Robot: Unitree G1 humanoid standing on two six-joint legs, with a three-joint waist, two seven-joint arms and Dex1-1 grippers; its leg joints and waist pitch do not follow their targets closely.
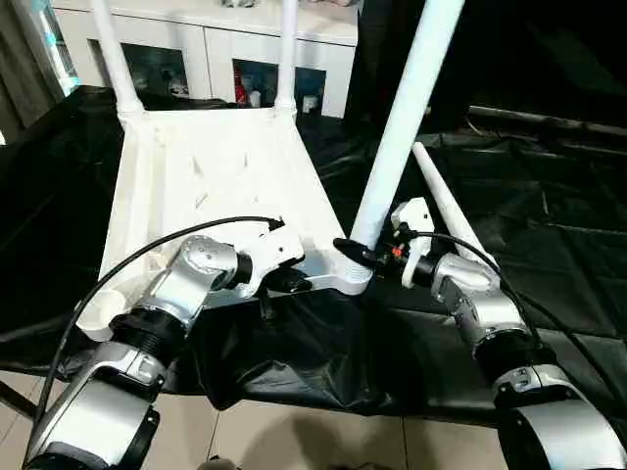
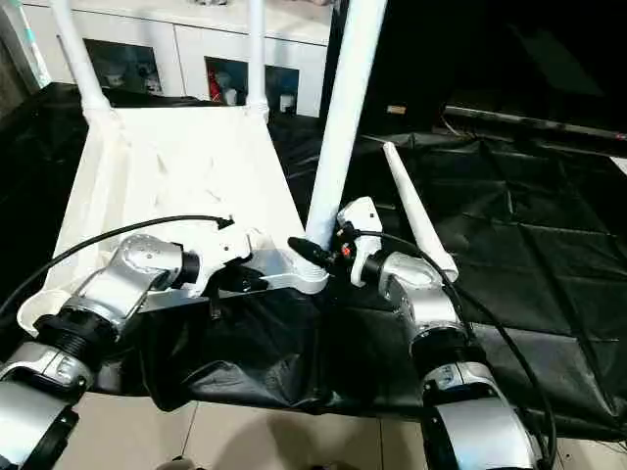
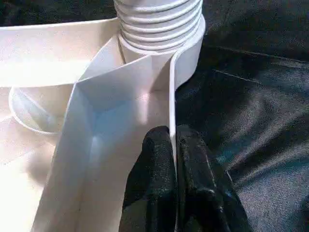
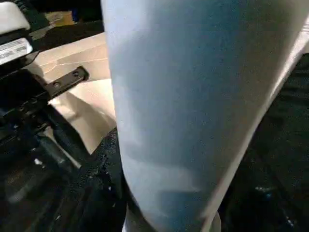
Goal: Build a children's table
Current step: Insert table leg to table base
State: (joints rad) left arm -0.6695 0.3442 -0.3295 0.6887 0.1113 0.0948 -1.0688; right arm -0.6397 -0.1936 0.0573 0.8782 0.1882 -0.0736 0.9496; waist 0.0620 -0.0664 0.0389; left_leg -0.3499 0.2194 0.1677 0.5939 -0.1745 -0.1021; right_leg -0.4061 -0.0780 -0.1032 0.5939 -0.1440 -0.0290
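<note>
Left eye view: left claw (image 1: 279, 284) pinches the upturned tabletop (image 1: 211, 176) near rim on the black-draped counter (image 1: 549, 245); right claw (image 1: 364, 257) closed around the third leg (image 1: 404, 117), likely being seated; next, the spare leg (image 1: 453, 206).

A: Where is free room?

B: The tabletop (image 1: 211, 186) interior is open between the two far legs (image 1: 115, 61). Right of my right hand (image 1: 367, 257), the black sheet (image 1: 549, 206) is clear past the loose leg (image 1: 451, 208).

A: Obstacles?

B: The near upright leg (image 1: 404, 117) is held in my right hand; the tabletop rim wall is clamped in my left hand (image 3: 173, 159).
</note>
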